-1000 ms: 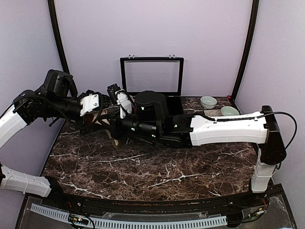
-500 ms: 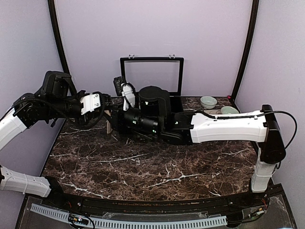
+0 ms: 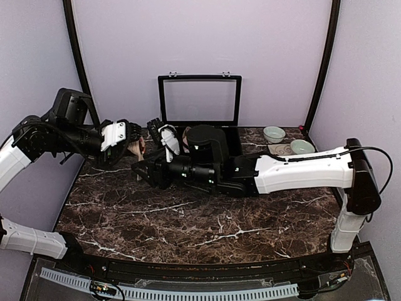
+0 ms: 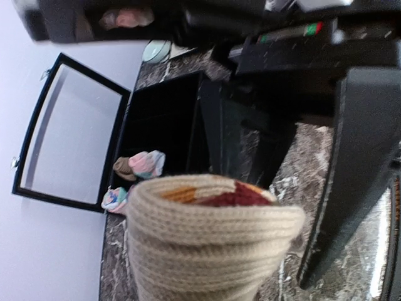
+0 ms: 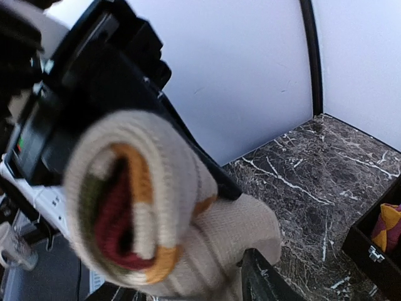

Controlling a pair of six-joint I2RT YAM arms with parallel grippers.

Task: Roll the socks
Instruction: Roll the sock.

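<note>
The black box (image 3: 229, 134) at the back of the bench (image 3: 207, 219) stands with its lid (image 3: 199, 100) up. Inside, near the lid, lie two pink-and-mint sock bundles (image 4: 143, 165), and a red-and-yellow piece (image 5: 390, 227) shows in one corner. The striped sock roll (image 5: 141, 207) is off the bench, clenched in the left claw (image 3: 133, 144), left of the box. The right claw (image 3: 144, 172), released with fingers apart, sits just below it, its arm crossing before the box. Two bowls (image 3: 274, 133) stand back right.

A dark brown marble worktop (image 3: 188, 219) with white veins spans the scene, backed by lilac walls (image 3: 200, 37). At the back stands an open black box (image 3: 230, 139), its clear-windowed lid (image 3: 199, 78) upright. An orange-and-maroon patterned bundle (image 5: 388, 227) lies inside. Two pale green bowls (image 3: 274, 133) sit right of the box.
</note>
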